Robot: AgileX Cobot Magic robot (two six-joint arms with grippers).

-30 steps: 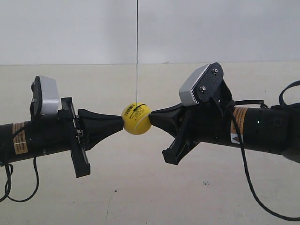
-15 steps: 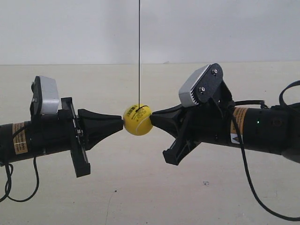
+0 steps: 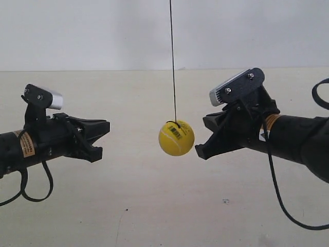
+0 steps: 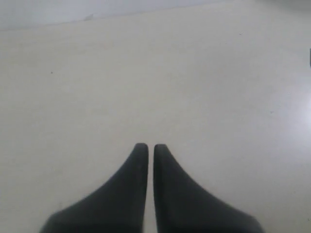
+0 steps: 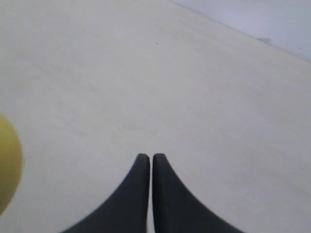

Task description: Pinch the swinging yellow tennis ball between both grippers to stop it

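Observation:
The yellow tennis ball hangs free on its thin black string, touched by neither arm. The gripper of the arm at the exterior view's left is far off to the ball's left. Close to the ball's right side, with a small gap, is the gripper of the arm at the exterior view's right. In the left wrist view my left gripper is shut and empty; no ball shows there. My right gripper is also shut and empty, and the ball shows blurred at the frame's edge.
A pale tabletop lies below both arms, with a white wall behind. Black cables loop under the arm at the exterior view's left and the arm at the exterior view's right.
Both grippers have drawn back from the ball, which they had pinched between their tips. The ball has swung right and a little lower. Both arms have turned about their own axes.

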